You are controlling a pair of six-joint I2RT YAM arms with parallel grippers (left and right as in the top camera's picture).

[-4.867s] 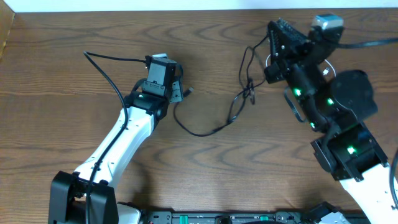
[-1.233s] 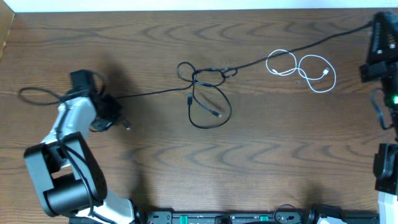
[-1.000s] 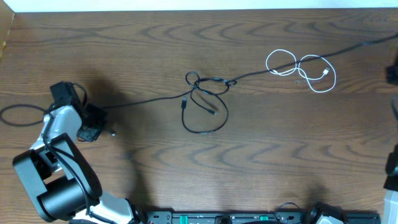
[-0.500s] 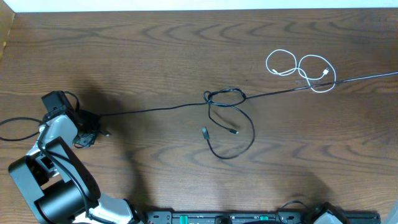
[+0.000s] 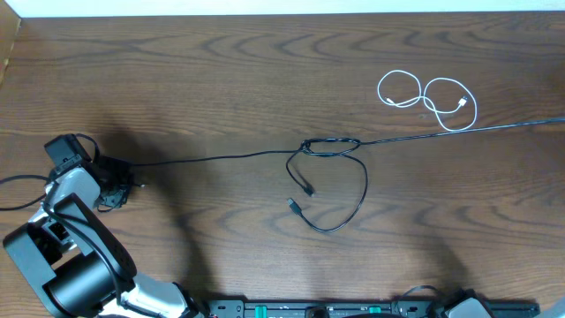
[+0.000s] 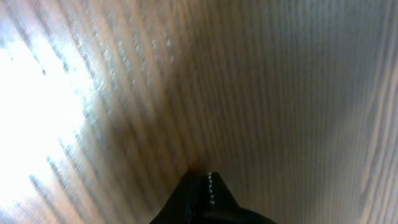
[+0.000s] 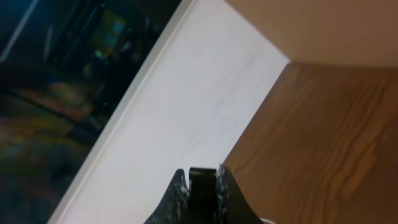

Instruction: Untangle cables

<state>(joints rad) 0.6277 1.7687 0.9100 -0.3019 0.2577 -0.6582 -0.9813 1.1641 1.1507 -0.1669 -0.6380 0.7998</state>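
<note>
A thin black cable (image 5: 221, 157) stretches taut across the table from my left gripper (image 5: 126, 182) to a small knot (image 5: 331, 146), then on to the right edge (image 5: 530, 125). Below the knot hangs a loose black loop (image 5: 357, 199) with two free plug ends (image 5: 292, 205). The white cable (image 5: 428, 95) lies in two coils at the back right, apart from the knot. My left gripper (image 6: 202, 177) is shut, low over the wood, and the cable is hidden in that view. My right gripper (image 7: 202, 177), outside the overhead view, is shut on the black cable.
The left arm's base (image 5: 62, 274) fills the front left corner, with its own thicker cable (image 5: 18, 181) curving off the left edge. In the right wrist view a white panel (image 7: 186, 106) borders wooden surfaces (image 7: 323, 149), with a dark room beyond it.
The right arm has left the overhead view, drawing the black cable taut. The knot slid right and the loop dropped open below it. My left gripper moved a little further left.
</note>
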